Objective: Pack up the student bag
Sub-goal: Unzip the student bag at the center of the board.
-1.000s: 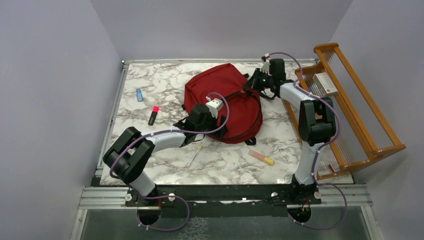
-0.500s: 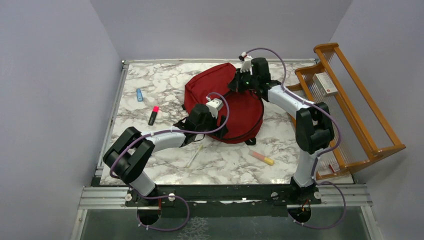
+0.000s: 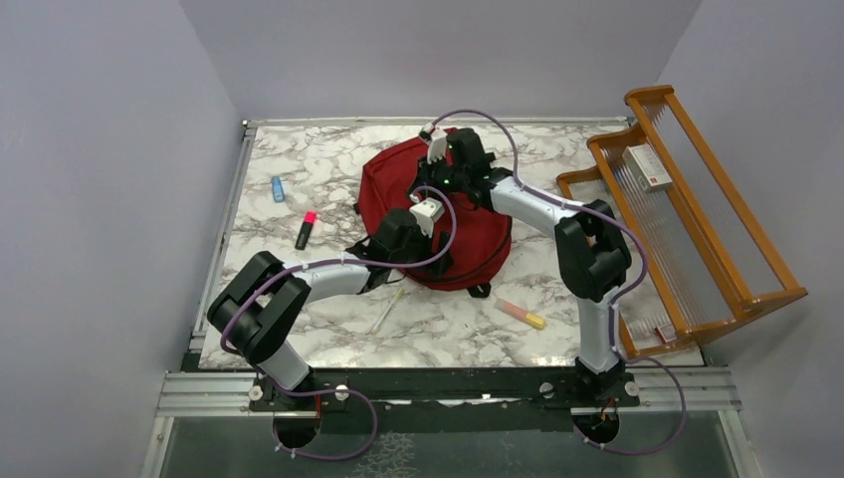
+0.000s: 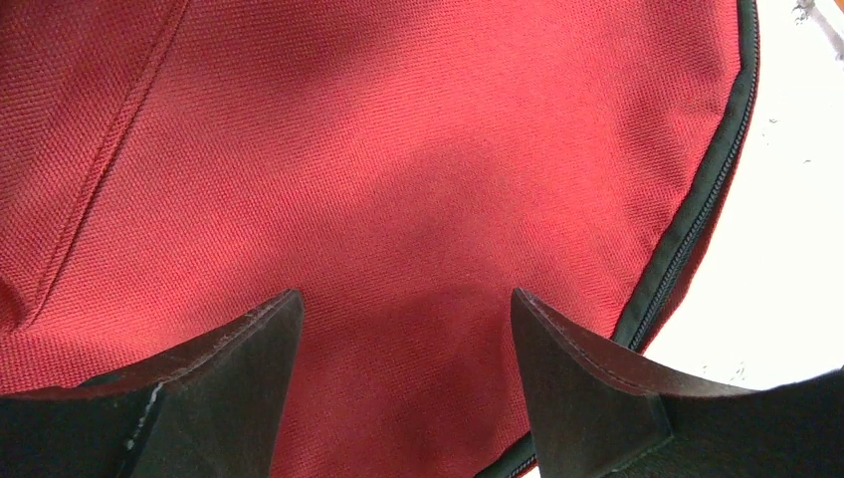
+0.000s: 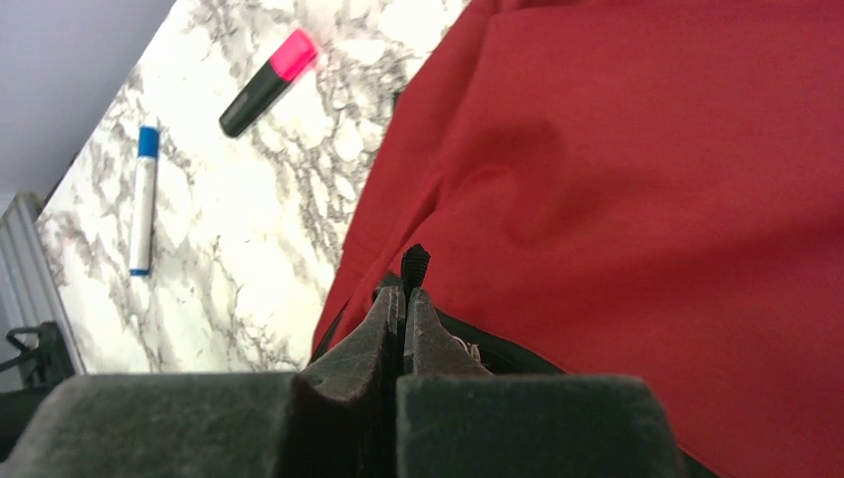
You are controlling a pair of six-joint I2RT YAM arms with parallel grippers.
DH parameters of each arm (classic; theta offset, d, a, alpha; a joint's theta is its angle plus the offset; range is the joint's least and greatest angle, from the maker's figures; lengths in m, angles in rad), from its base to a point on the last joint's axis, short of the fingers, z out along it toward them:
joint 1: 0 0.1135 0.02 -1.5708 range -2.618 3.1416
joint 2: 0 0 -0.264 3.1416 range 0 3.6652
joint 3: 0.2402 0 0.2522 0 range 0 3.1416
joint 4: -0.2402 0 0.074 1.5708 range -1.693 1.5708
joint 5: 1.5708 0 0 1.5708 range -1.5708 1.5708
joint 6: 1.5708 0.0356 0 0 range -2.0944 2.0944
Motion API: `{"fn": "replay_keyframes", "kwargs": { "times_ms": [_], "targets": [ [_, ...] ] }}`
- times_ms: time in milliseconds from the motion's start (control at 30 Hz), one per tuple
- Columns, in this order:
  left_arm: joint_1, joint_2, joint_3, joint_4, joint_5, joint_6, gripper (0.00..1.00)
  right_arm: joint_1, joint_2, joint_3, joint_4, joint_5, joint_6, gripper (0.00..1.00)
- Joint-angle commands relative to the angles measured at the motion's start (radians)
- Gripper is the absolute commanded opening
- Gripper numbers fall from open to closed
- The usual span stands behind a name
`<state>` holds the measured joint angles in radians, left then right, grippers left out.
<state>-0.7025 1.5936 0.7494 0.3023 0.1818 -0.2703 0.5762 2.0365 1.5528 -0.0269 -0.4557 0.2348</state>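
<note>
The student bag [image 3: 478,234] is a red backpack lying flat in the middle of the marble table. My left gripper [image 3: 438,254] rests on its near part. In the left wrist view the left gripper [image 4: 403,309] stands open, its fingers pressed on the red fabric [image 4: 398,149] beside the black zipper [image 4: 697,209]. My right gripper [image 3: 431,189] is over the middle of the bag. In the right wrist view the right gripper [image 5: 403,294] is shut on the black zipper pull [image 5: 414,261], whose tip sticks out past the fingertips, against the bag [image 5: 647,199].
Left of the bag lie a blue marker [image 3: 277,188] and a pink-capped highlighter [image 3: 306,229]. A white pen [image 3: 386,311] and an orange-yellow highlighter [image 3: 522,315] lie near the front. A wooden rack [image 3: 697,219] holding a box [image 3: 647,167] stands at the right.
My right gripper has travelled left across the bag, still shut on the zipper pull. The bag has shifted slightly left. The left arm has not moved.
</note>
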Motion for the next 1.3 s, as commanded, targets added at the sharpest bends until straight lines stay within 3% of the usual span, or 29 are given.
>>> {"fn": "replay_keyframes", "kwargs": {
  "times_ms": [0,267,433,767,900,967,1267],
  "targets": [
    [-0.004,0.009,-0.024,0.047,-0.012,-0.003,0.77,0.060,0.051,0.059,-0.024,-0.109,0.020,0.01],
    [-0.004,-0.007,-0.051,0.068,-0.009,-0.004,0.77,0.088,0.128,0.108,0.007,-0.307,0.048,0.01],
    [-0.005,-0.009,-0.066,0.081,-0.008,0.002,0.76,0.105,0.210,0.220,-0.027,-0.440,0.044,0.01],
    [-0.009,0.005,-0.067,0.087,-0.022,-0.017,0.76,0.123,0.295,0.338,-0.132,-0.488,-0.012,0.02],
    [-0.009,-0.047,-0.077,0.086,-0.037,-0.026,0.76,0.123,0.230,0.329,-0.167,-0.359,-0.067,0.28],
    [-0.009,-0.089,-0.082,0.086,-0.043,-0.030,0.76,0.122,0.183,0.323,-0.184,-0.242,-0.088,0.37],
    [0.019,-0.323,-0.074,0.009,-0.090,-0.099,0.78,0.101,-0.135,0.076,-0.068,0.307,-0.085,0.53]
  ]
}}
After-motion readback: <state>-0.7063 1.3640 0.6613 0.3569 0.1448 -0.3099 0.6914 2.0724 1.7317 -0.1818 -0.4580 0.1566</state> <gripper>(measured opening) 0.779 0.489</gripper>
